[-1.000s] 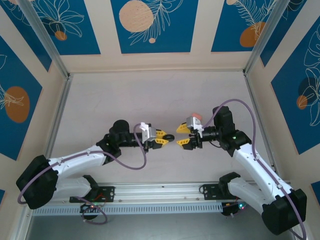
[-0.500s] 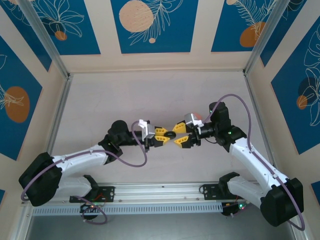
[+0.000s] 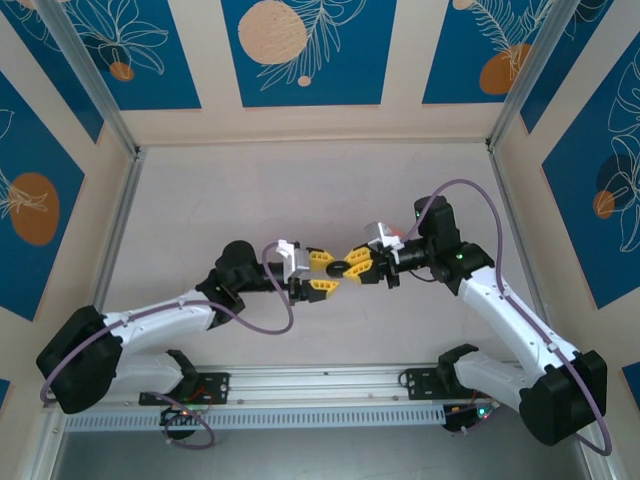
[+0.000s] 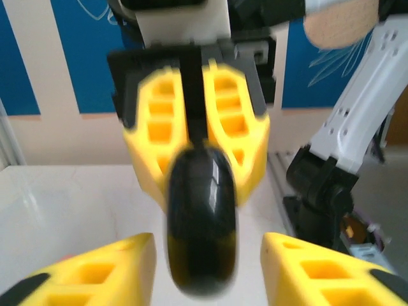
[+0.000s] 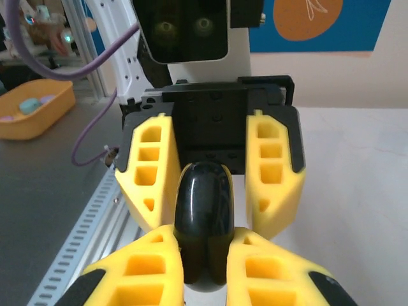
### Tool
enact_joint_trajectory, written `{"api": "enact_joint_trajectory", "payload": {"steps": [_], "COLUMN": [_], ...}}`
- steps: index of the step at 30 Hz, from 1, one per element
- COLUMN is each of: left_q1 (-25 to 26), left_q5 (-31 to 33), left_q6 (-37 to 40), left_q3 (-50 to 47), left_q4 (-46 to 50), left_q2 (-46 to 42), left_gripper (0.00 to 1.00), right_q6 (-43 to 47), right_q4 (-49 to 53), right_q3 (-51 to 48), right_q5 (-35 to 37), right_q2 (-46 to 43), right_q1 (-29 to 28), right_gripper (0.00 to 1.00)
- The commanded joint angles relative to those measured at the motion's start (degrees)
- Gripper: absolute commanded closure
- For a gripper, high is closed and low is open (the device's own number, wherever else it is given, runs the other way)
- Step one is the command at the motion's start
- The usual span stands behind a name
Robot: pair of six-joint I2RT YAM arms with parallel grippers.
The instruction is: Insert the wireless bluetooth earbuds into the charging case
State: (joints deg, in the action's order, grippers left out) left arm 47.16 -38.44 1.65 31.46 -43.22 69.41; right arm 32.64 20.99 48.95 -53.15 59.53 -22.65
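Observation:
A glossy black disc (image 3: 340,268) hangs edge-on above the table's middle, between the two grippers, which meet tip to tip. My right gripper (image 3: 350,269) is shut on it; in the right wrist view its fingers (image 5: 204,239) clamp the disc's (image 5: 204,210) near end. My left gripper (image 3: 335,273) is open, and its fingers (image 4: 208,255) stand apart on either side of the disc (image 4: 201,223) without touching it. The salmon-pink charging case (image 3: 397,236) lies on the table behind the right wrist, partly hidden. I see no earbuds.
An aluminium rail (image 3: 320,380) runs along the near edge between the arm bases. Blue-and-cream panels (image 3: 300,50) wall the table on three sides. An orange tray (image 5: 32,108) with small objects sits off the table beyond the rail.
A second ago the left gripper held the disc, and the right stood open and apart. The right gripper moved left and shut on the disc; the left gripper opened.

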Motion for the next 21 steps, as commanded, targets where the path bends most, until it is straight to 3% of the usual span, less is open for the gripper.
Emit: {"api": "enact_joint_trajectory", "payload": {"steps": [1,6,10,21], "left_q1": [0.32,0.40,0.46,1.35], "left_q5": [1.61,4.39,4.63,3.78], "left_q6": [8.31,16.97,19.54,22.48], "left_q3": [2.06,4.09,5.45,8.10], "left_q4": [11.63,25.44,30.06,35.48], "left_q2": [-3.54,-6.51,-7.04,-5.51], "left_gripper": [0.46,0.42,0.42,0.51], "right_q6": [10.47,16.15,19.08,19.26], "right_q4": [15.47,25.31,28.87,29.81], "right_q3": [5.27,9.28,11.01,13.67], "right_q5": [7.96,20.34,27.82,26.89], "right_q2": [-0.29,0.18,1.49,5.86], "right_q1": [-0.41,-3.94,-8.61,-13.09], "right_gripper": [0.89,0.89,0.89,0.89]}}
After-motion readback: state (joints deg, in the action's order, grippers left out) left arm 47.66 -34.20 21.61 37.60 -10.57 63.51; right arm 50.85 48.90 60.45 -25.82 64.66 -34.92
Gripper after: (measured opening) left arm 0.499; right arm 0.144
